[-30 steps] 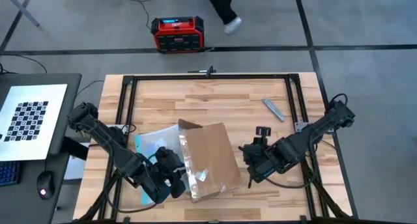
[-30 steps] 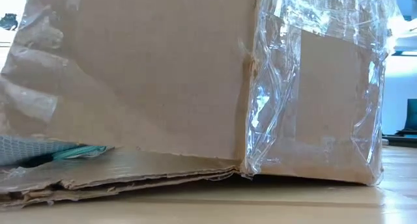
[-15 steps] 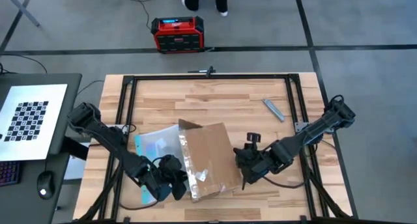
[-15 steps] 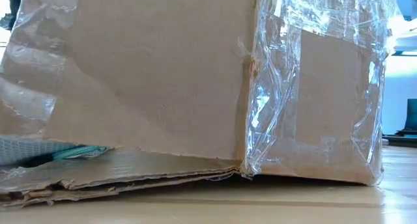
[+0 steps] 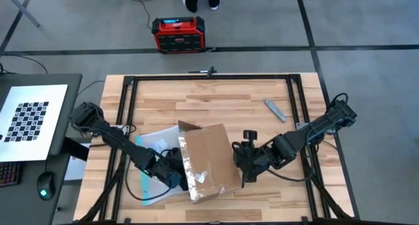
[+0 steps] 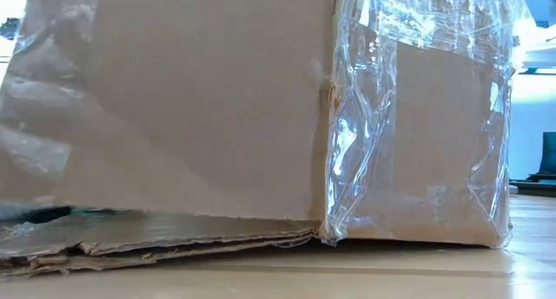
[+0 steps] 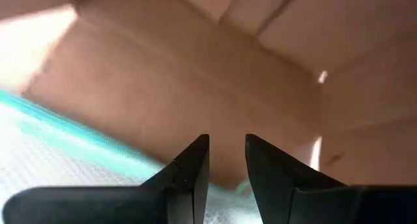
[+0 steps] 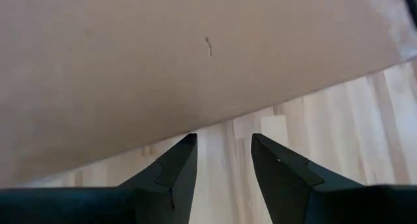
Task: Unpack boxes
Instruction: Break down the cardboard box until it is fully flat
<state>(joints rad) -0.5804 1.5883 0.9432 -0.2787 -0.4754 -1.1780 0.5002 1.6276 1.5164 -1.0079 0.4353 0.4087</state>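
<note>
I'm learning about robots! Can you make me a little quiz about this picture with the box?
1. True or false: the cardboard box sits between the left gripper and the right gripper.
2. What colour edge has the plastic pouch? A red, B teal, C yellow.
3. The left gripper reaches into the box's open ____.

Key: 1 true; 2 B; 3 end.

Robotics lab, wooden bench [image 5: 216, 101] in a black metal frame on grey tiled floor [image 5: 366, 29], checkerboard calibration board [image 5: 29, 120] on a side desk, keyboard and mouse [image 5: 43, 193], red and black case [image 5: 178, 34], loose cables
</note>
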